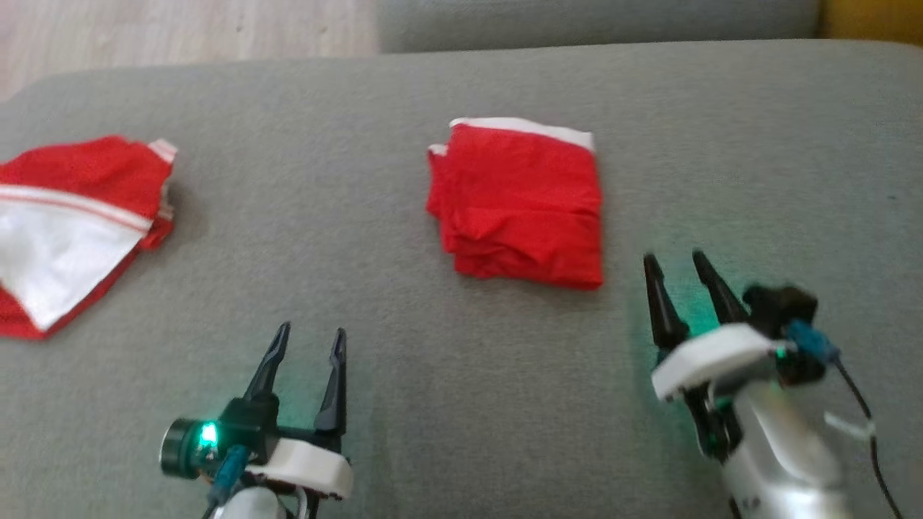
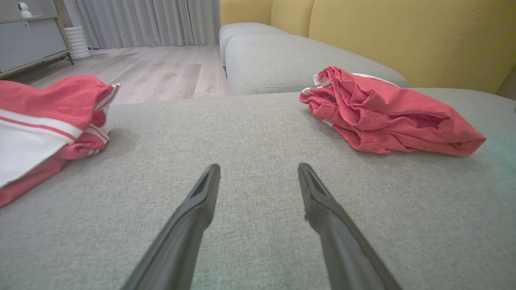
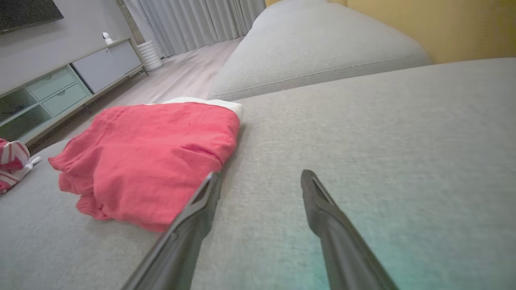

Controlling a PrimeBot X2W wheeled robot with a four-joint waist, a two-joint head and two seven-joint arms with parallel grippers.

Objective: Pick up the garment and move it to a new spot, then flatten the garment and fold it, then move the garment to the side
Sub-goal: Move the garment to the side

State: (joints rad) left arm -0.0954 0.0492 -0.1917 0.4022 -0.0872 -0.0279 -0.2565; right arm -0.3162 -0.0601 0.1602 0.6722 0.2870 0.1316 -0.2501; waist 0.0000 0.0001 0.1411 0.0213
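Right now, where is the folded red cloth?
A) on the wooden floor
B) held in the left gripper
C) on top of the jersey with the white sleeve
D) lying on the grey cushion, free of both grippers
D: the folded red cloth lies on the grey cushion, ahead of the open left gripper and right gripper, apart from the jersey.

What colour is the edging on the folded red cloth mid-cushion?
White, on the folded cloth; head view shows it best.

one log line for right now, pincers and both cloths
left pincer: open, empty | right pincer: open, empty | garment: lying at left on grey cushion | red cloth: folded, centre
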